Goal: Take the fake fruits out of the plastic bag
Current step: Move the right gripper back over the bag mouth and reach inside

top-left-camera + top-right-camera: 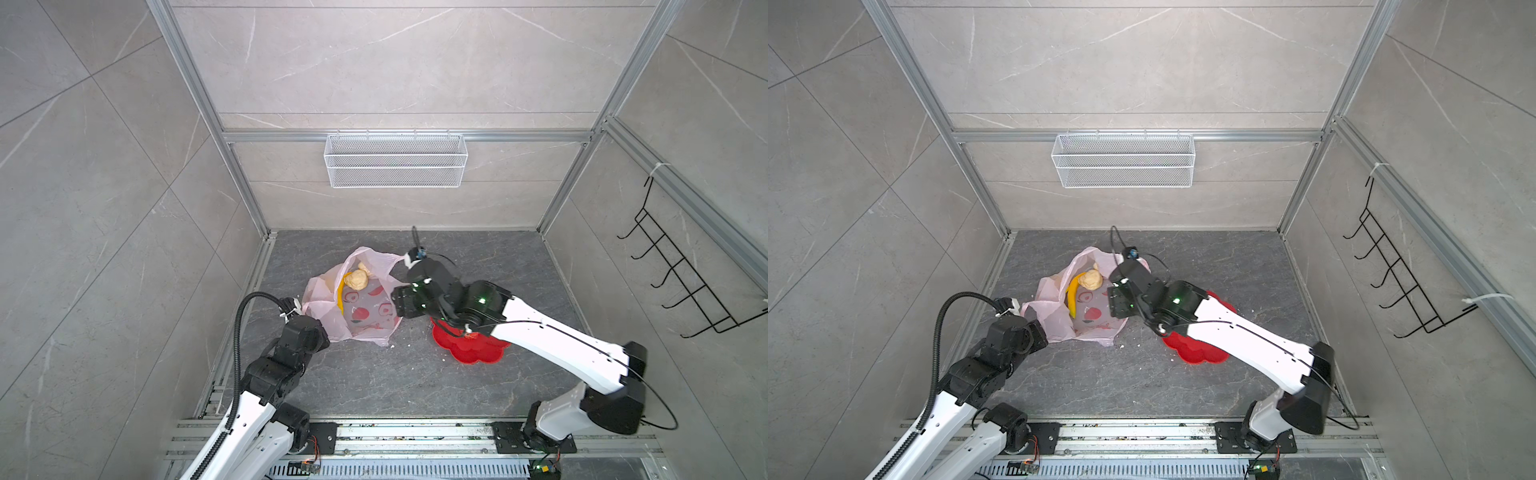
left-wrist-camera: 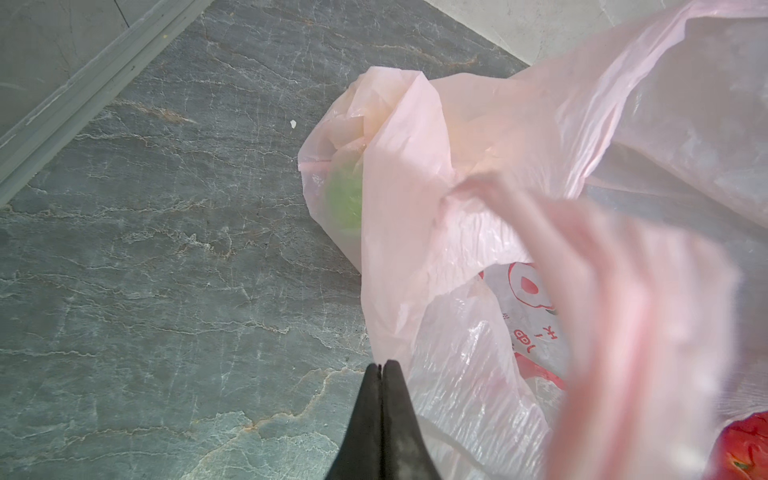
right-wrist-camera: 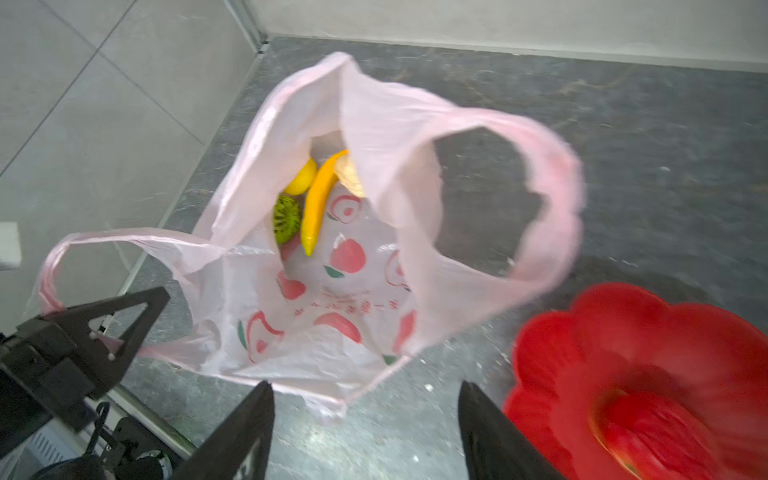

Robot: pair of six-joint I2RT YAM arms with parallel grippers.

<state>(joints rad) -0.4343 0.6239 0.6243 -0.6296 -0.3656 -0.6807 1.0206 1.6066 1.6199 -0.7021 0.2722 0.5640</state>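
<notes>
Pink plastic bag [image 3: 332, 324]: lies crumpled on the grey bench [image 1: 415, 374], left of the middle in both top views. Its mouth gapes toward the right arm, and one loop handle [image 3: 552, 199] stands free and blurred.
Left gripper [image 2: 381, 366]: jaws closed, pinching the bag's other handle and holding that side of the mouth up.
Right gripper [image 3: 365, 388]: jaws apart and empty, hovering at the bag's edge, with the red flower-shaped dish [image 3: 615, 332] just beside it.
Fruits inside: the yellow banana [image 3: 318, 199], bumpy green ball [image 3: 286, 219], yellow lumpy fruit [image 3: 301, 176] and a beige lumpy piece [image 1: 356, 279] crowd together at the bag's far end, touching one another.
Dish contents: a red piece [image 3: 636, 432] seems to lie in it, too blurred to name.
Step in hand: by my reading, the reach into the bag for a fruit, with most of the task left to do.
Next move: the right jaws need to go in through the mouth clear of the loose handle. They should settle over the beige lumpy piece, which lies in the open beside the banana, and close across it. The left side should keep the film lifted so the mouth does not collapse.
</notes>
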